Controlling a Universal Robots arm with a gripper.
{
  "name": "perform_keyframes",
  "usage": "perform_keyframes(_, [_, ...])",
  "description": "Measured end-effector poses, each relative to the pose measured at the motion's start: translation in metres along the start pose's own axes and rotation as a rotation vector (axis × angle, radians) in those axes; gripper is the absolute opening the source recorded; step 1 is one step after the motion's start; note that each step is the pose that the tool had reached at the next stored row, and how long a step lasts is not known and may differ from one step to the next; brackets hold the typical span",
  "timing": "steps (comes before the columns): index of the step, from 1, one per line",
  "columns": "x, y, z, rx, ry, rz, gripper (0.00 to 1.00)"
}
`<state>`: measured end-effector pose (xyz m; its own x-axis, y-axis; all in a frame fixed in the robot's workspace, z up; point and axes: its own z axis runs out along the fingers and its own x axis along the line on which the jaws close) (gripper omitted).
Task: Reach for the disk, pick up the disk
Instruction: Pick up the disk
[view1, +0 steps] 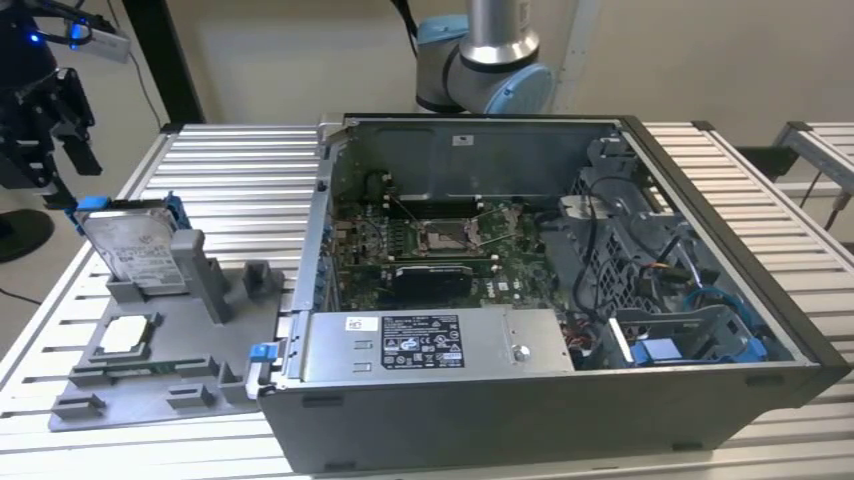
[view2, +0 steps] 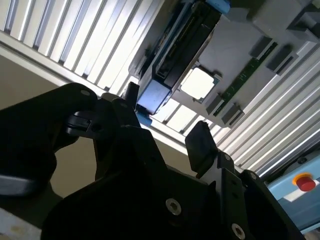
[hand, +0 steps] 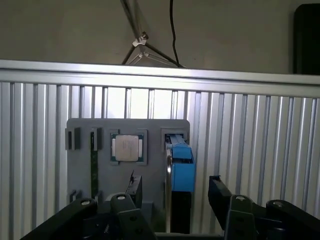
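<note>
Reach step in hand: black two-finger gripper (view1: 70, 170), jaws apart and empty, hangs upper left in the exterior view, just above the silver-metal, blue-bracketed disk (view1: 134, 245) standing upright in a grey plastic tray (view1: 200, 365); the grasp, I judge, calls for straddling its top edge.

An open computer case (view1: 507, 415) is sitting on the slatted surface (view1: 227, 170), beside a grey tray (view1: 134, 405) carrying a square chip (view1: 123, 335).
</note>
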<state>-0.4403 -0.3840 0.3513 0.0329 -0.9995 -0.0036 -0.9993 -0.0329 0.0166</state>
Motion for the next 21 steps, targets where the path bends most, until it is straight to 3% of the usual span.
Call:
perform_keyframes(6, [-0.0003, -0.0005, 0.0031, 0.0018, 0.0001, 0.0, 1.0])
perform_keyframes(21, [-0.0003, -0.0016, 0.0301, 0.0065, 0.0002, 0.0, 1.0])
